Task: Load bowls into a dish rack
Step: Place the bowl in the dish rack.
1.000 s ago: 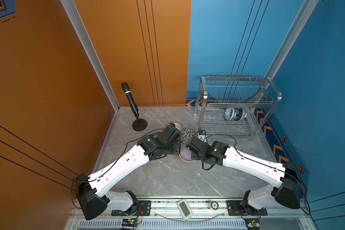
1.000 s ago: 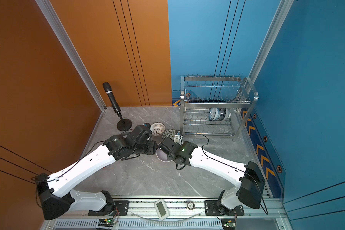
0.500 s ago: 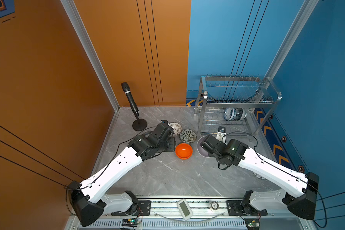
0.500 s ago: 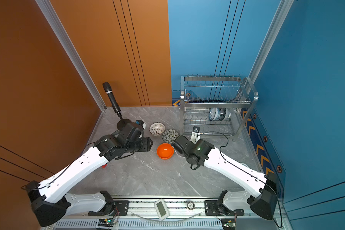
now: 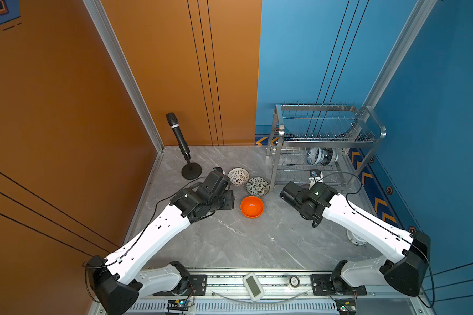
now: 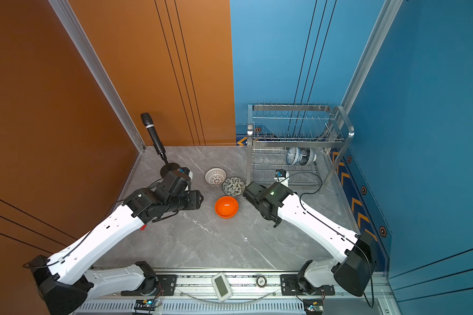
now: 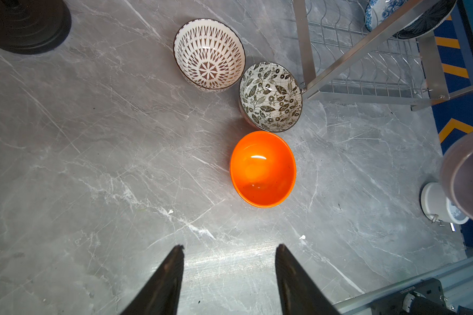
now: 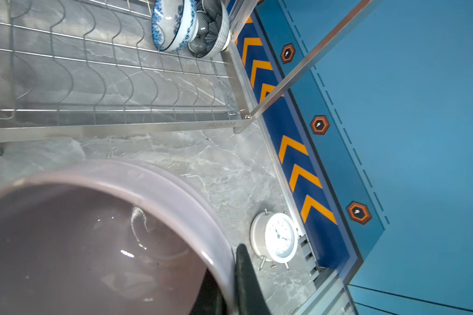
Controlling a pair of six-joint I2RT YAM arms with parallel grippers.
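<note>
Three bowls stand on the grey table: the orange bowl (image 5: pixel 252 206) (image 7: pixel 262 169), the black-and-white leaf bowl (image 5: pixel 257 186) (image 7: pixel 271 96) and the white lattice bowl (image 5: pixel 238 176) (image 7: pixel 208 53). My left gripper (image 7: pixel 230 246) is open and empty, hovering left of the orange bowl. My right gripper (image 8: pixel 228 261) is shut on the rim of the pale lilac bowl (image 8: pixel 93 231), held above the table in front of the dish rack (image 5: pixel 316 107) (image 8: pixel 115 128). On the rack's lower tier stand the blue-and-white floral bowl (image 5: pixel 314 156) (image 8: pixel 172 24) and a dark bowl (image 5: pixel 329 156).
A microphone on a round stand (image 5: pixel 185 152) is at the back left. A white alarm clock (image 8: pixel 277 237) (image 5: pixel 357 238) lies by the right edge strip. Orange and blue walls close in three sides. The arms' rail runs along the front.
Both wrists were together over the bowls at the centre. The right arm has swung right with the lilac bowl, toward the rack's front, uncovering the orange bowl. The left arm has drawn back slightly left.
</note>
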